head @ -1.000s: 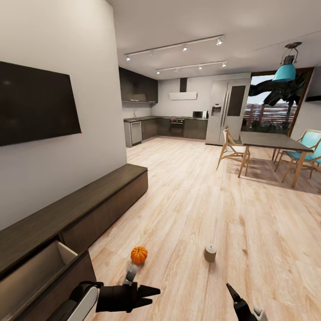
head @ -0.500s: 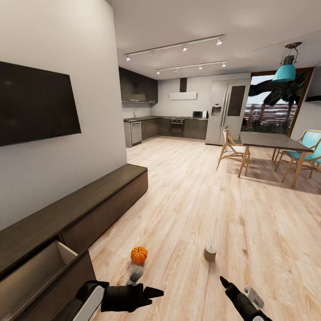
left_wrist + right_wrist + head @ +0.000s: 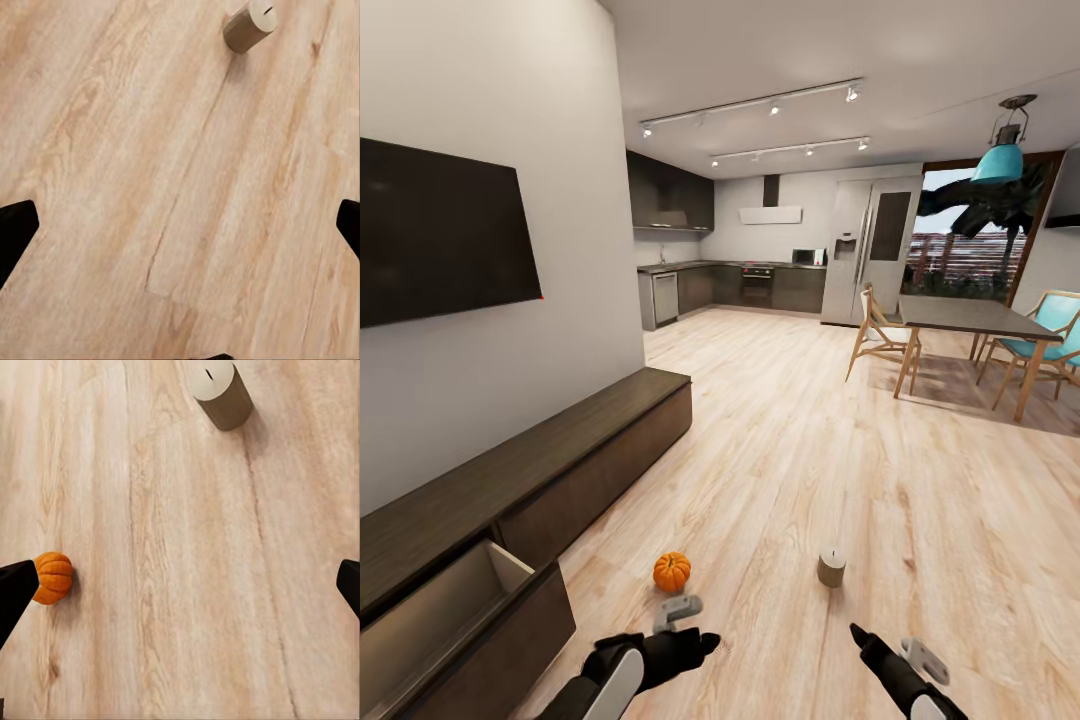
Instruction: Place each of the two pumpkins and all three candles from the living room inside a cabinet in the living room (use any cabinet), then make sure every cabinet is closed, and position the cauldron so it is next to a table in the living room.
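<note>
One orange pumpkin (image 3: 671, 571) sits on the wood floor, and a beige candle (image 3: 831, 567) stands to its right. The long dark-brown cabinet (image 3: 560, 455) runs along the left wall, with its nearest drawer (image 3: 435, 615) pulled open on a pale interior. My left gripper (image 3: 703, 641) hovers low, just short of the pumpkin, and my right gripper (image 3: 857, 633) hangs near the candle. In the left wrist view the left gripper (image 3: 180, 229) is open over bare floor, with the candle (image 3: 250, 22) ahead. The right gripper (image 3: 180, 585) is also open, with the pumpkin (image 3: 52, 577) by one fingertip and the candle (image 3: 220, 394) beyond.
A dining table (image 3: 970, 315) with wooden and teal chairs stands at the back right. A black TV (image 3: 440, 230) hangs on the left wall above the cabinet. The dark kitchen (image 3: 740, 285) and a fridge (image 3: 870, 250) are at the far end, across wide wood floor.
My left arm has drawn back and turned, so less of it shows at the lower edge. My right gripper has risen and shifted left. Pumpkin, candle and drawer have not moved.
</note>
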